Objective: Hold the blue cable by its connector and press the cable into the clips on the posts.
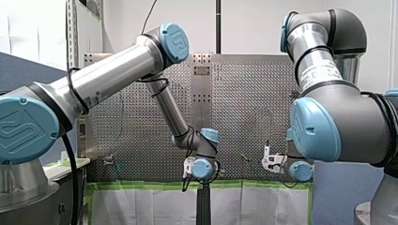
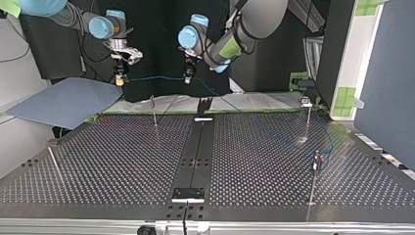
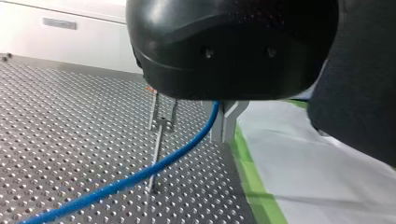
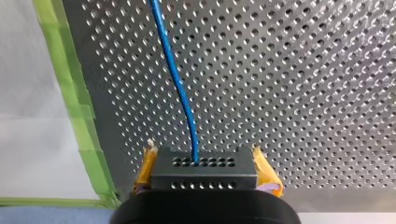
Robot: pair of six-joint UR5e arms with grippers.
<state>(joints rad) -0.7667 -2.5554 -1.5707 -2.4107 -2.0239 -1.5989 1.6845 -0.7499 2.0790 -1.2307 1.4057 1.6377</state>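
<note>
Perforated table [image 2: 122, 161]: it fills the top view, with thin posts standing on it well apart.
Right arm's gripper [image 4: 204, 163]: it is up off the table at the top view's left, its yellow pads [image 4: 145, 165] pressed onto both sides of a black block.
Left arm's gripper [image 2: 188, 74]: it hangs near the table's far edge, and the cable runs right up into it. Whether it is clamped cannot be told from these views.
Blue cable [image 3: 154, 170]: it spans the air between the two grippers, then drops from the left one and trails off across the table.
Nearest post [image 3: 156, 156]: it is upright and behind the cable in the left wrist view, not touching it.
Connector [image 4: 203, 176]: this is the black block, pinched by the right gripper, with the cable coming out of its face.
Clip [image 3: 162, 122]: the fork on top of that post has no cable in it.
Step in hand: the connector looks secured and the cable is lifted and stretched, but nothing is clipped yet.
Next move: probably line the raised span over the clip's mouth, then bring both arms down together. A slack or off-line span would likely slide past the fork.
</note>
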